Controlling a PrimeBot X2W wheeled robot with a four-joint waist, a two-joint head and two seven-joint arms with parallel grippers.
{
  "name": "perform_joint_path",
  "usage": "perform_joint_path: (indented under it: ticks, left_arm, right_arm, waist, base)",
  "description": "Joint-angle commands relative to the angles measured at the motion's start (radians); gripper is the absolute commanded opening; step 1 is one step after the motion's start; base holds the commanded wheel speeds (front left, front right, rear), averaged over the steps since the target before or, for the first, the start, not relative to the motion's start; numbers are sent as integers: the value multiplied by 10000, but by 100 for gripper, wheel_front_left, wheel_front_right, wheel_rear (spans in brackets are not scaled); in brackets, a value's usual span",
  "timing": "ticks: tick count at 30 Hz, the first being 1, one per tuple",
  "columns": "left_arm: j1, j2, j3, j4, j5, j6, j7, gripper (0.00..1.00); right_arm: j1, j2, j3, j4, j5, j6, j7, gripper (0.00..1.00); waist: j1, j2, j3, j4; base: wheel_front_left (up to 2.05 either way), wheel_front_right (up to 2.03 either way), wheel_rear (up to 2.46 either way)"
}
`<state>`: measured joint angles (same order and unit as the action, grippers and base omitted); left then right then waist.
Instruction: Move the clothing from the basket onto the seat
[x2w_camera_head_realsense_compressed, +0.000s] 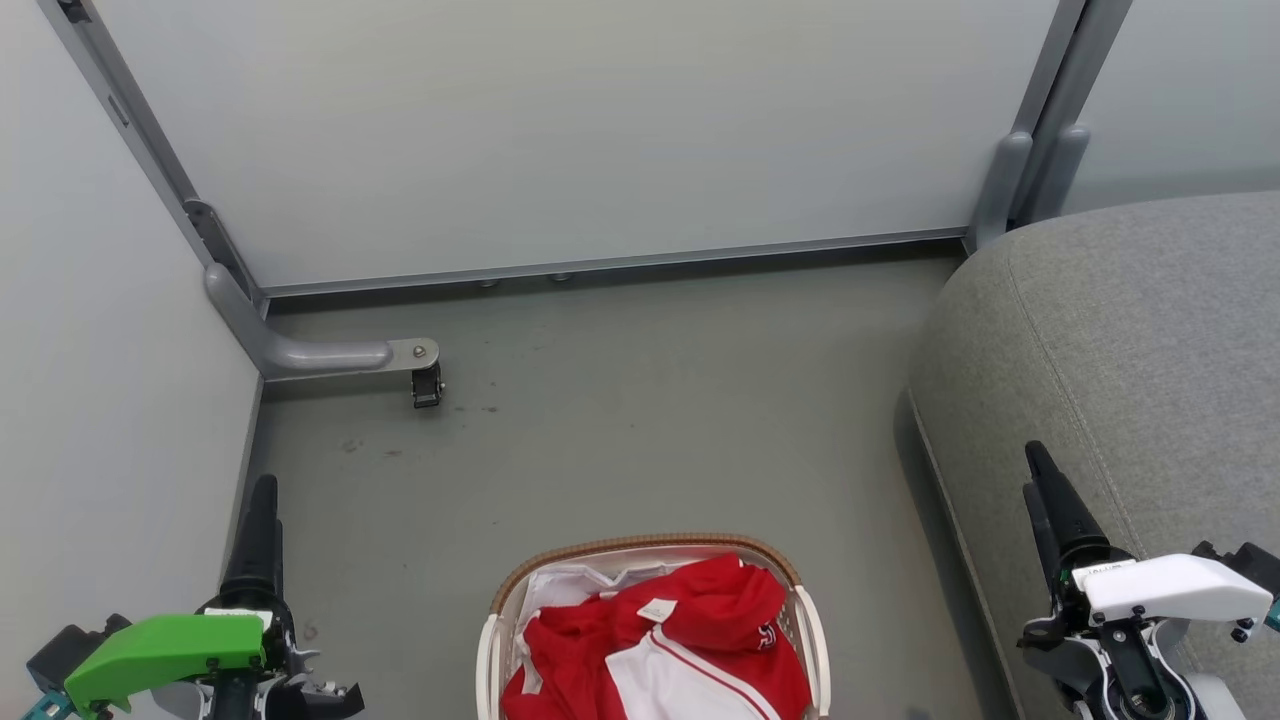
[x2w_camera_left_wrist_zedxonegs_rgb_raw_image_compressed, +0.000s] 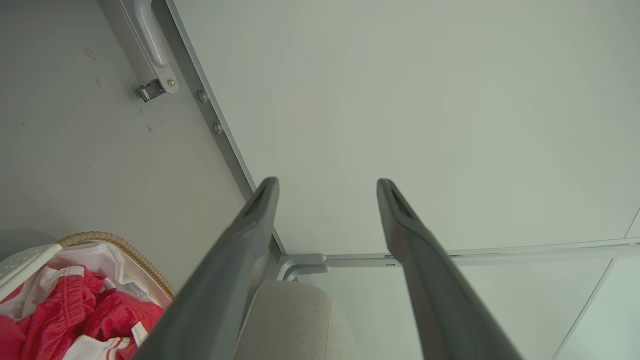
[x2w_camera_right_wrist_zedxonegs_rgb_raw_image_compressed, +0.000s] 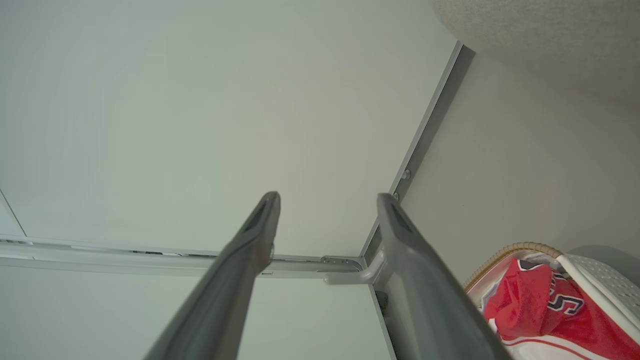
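Observation:
The white basket (x2w_camera_head_realsense_compressed: 645, 547) with a brown woven rim stands on the floor at the bottom centre of the head view. Red clothing (x2w_camera_head_realsense_compressed: 720, 610) with white panels and a small white tag is heaped inside it. The grey seat (x2w_camera_head_realsense_compressed: 1130, 330) fills the right side, its rounded corner nearest the basket. My left gripper (x2w_camera_head_realsense_compressed: 262, 500) hangs left of the basket over the floor; my right gripper (x2w_camera_head_realsense_compressed: 1040, 470) hangs over the seat's front edge. In the left wrist view the left gripper (x2w_camera_left_wrist_zedxonegs_rgb_raw_image_compressed: 327, 182) is open and holds nothing, and in the right wrist view the right gripper (x2w_camera_right_wrist_zedxonegs_rgb_raw_image_compressed: 327, 197) is likewise open and holds nothing.
Pale partition walls close off the back and left, with a grey metal foot and caster (x2w_camera_head_realsense_compressed: 425, 385) near the left corner. Grey floor (x2w_camera_head_realsense_compressed: 650, 400) stretches between the basket and the back wall. A white liner (x2w_camera_head_realsense_compressed: 570, 585) shows at the basket's far-left inside.

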<state>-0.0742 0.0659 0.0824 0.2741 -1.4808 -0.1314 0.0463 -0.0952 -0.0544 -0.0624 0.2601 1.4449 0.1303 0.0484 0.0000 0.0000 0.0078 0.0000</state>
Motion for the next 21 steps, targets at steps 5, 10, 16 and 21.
perform_joint_path:
  ticks: [5, 10, 16, 21]
  left_arm:
    - [-169, 210, -129, -159, 1335, 2, -295, 100]
    - [-112, 318, -315, -143, 2471, 3, -506, 100]
    - [-70, 365, -403, -116, 3623, 3, -738, 100]
    - [-37, 397, -461, -76, 4395, 4, -925, 100]
  right_arm:
    - [-306, -131, 154, -270, -1265, 3, -306, 100]
    - [-321, -147, 240, -300, -2375, 3, -516, 100]
    - [-315, -149, 339, -308, -3521, 3, -751, 100]
    - [-296, -151, 453, -270, -4300, 3, -939, 100]
  waist:
    - [0, 0, 10, 11]
    - [0, 0, 14, 18]
    - [0, 0, 30, 28]
    - [0, 0, 57, 37]
  base:
    - [0, 0, 0]
    - [0, 0, 0]
    - [0, 0, 0]
    - [0, 0, 0]
